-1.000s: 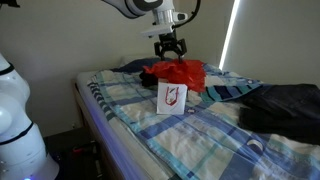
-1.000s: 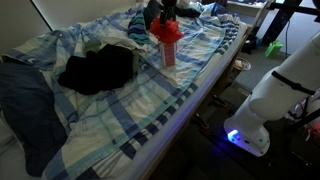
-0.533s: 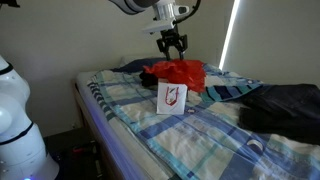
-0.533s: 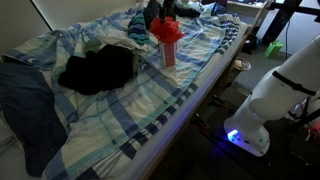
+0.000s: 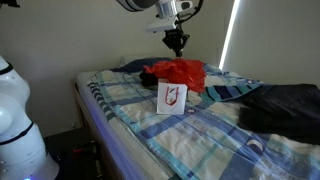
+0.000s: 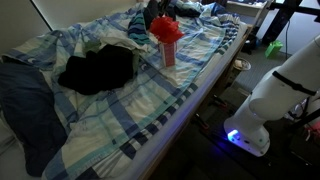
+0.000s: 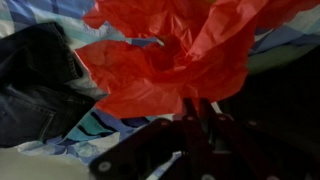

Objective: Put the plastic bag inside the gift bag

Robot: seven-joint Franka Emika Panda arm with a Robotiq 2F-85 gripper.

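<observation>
The red plastic bag (image 5: 181,72) bulges, crumpled, from the top of the white gift bag (image 5: 171,97) with a red logo, which stands upright on the plaid bed. In the other exterior view the plastic bag (image 6: 166,30) crowns the gift bag (image 6: 167,52). My gripper (image 5: 176,44) hangs above the plastic bag with a gap under it, fingers nearly closed and nothing between them. In the wrist view the dark fingers (image 7: 205,112) point at the red plastic bag (image 7: 170,50) that fills the upper middle of the picture. In that other exterior view the gripper (image 6: 163,10) is at the top edge.
A black garment (image 6: 98,70) and blue jeans (image 6: 25,100) lie on the plaid sheet (image 6: 150,110). Dark clothes (image 5: 285,105) lie beside the gift bag. The bed's edge (image 6: 200,100) drops to the floor, where a white robot base (image 6: 270,100) stands.
The gripper has risen away from the red plastic bag and its fingers have gone from wide open to nearly shut. The bags have not moved.
</observation>
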